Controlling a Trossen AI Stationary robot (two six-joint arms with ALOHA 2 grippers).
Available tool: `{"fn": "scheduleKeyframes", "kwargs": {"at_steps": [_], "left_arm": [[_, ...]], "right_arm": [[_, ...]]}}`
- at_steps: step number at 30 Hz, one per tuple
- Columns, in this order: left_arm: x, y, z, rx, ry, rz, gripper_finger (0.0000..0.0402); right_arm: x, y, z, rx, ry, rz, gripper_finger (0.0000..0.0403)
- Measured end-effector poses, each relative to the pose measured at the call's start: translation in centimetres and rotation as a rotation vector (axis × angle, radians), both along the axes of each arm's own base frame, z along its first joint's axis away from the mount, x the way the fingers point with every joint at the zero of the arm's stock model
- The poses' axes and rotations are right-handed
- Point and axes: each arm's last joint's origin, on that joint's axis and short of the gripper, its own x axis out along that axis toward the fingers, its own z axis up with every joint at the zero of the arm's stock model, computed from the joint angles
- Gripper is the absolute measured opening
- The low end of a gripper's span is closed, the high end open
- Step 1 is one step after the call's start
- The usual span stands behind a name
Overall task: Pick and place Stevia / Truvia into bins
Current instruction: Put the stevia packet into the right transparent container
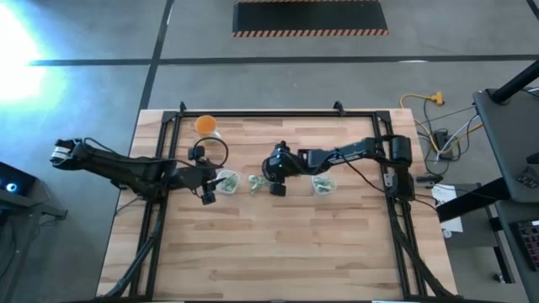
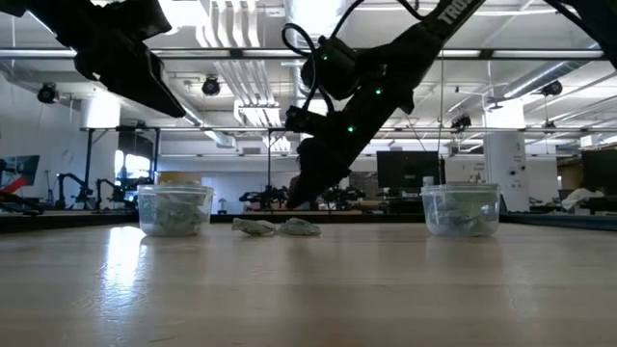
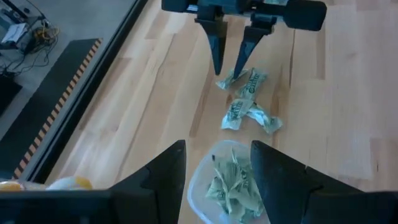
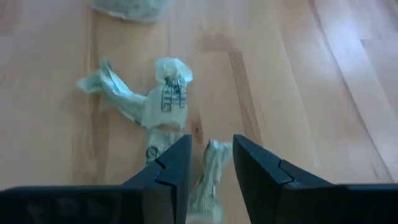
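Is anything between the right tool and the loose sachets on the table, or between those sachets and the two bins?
Nothing visible. The right tool is open, low over the loose sachets, one sachet showing between its fingers. Bare wood separates the pile from the left bin and the right bin. The left tool is open above the left bin.

A loose cluster of Stevia sachets [image 1: 255,183] lies on the table [image 1: 278,244] between the two bins. The left bin [image 1: 226,181] sits just left of the cluster, the right bin [image 1: 323,183] farther off on the cluster's right; both hold sachets. The cup [image 1: 207,126] stands behind the left bin, near the table's far edge.
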Motion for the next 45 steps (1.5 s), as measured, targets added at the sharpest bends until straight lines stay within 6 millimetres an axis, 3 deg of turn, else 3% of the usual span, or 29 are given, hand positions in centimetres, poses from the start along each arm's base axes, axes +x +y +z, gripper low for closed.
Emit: {"fn": "scheduleKeyframes", "kwargs": {"at_steps": [14,31,45], "left_arm": [[0.3,-0.1,-0.2,-0.003,0.007,0.002,0.0164],[0.7,-0.2,-0.3,-0.004,-0.005,0.0,0.0164],[0.8,-0.2,-0.4,-0.001,0.001,0.0,0.0164]], "right_arm": [[-0.1,-0.5,-0.7,0.01,0.022,-0.037,0.0086],[-1.0,-0.6,-1.8,0.029,0.056,-0.062,0.0098],[-1.3,-0.5,-2.1,0.011,0.074,-0.036,0.001]]}}
